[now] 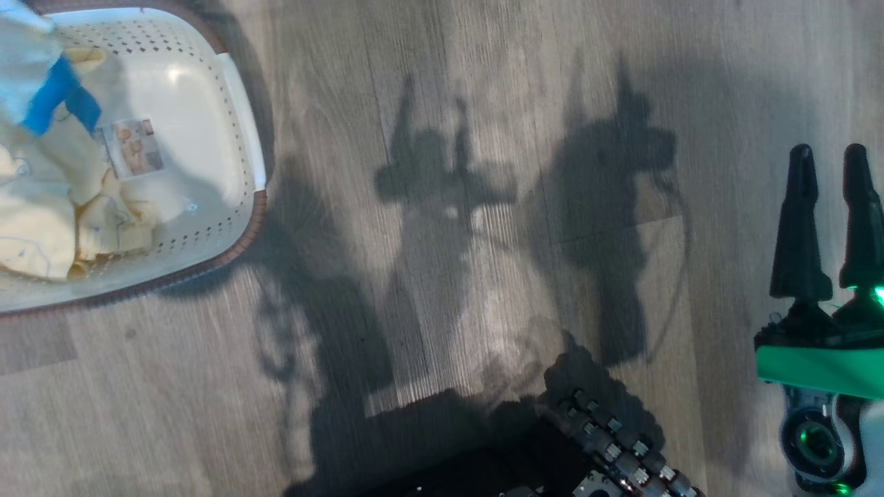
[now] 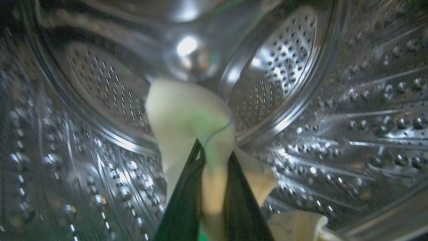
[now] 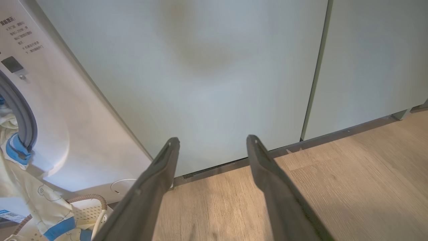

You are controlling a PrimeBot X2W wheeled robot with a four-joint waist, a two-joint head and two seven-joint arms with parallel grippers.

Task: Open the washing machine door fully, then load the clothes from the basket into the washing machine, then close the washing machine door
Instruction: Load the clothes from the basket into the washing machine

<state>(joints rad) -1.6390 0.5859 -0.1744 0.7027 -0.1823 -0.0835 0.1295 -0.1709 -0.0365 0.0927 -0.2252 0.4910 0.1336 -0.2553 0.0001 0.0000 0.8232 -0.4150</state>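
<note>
left pincer clenched on cloth inside the drum

my left pincer [image 2: 214, 154] is clenched on a pale yellow garment [image 2: 187, 110] inside the steel drum [image 2: 284, 67] of the washing machine [image 3: 67, 117]. in the left wrist view the cloth rises from between my two dark fingers [image 2: 182, 201] at bottom centre. its long axis runs up the frame, and its folded top points at the drum's back wall in the upper middle. another pale fold lies at the bottom edge, right of the fingers.

my right pincer [image 1: 829, 155] is released, jaws wide apart with nothing between them. in the head view it stands at the right edge, fingers pointing up the frame over the grey wood floor [image 1: 483, 103]. in its own wrist view it faces the pale green cabinet doors [image 3: 217, 67].

the basket [image 1: 238, 117] sits at the upper left of the head view, with more clothes [image 1: 41, 221] heaped in its left half and a label [image 1: 131, 148] on its bare bottom. at the left edge of the right wrist view, yellow cloth with blue trim [image 3: 43, 201] hangs from the grey gasket [image 3: 23, 110] down to the basket, long axis top to bottom.
</note>
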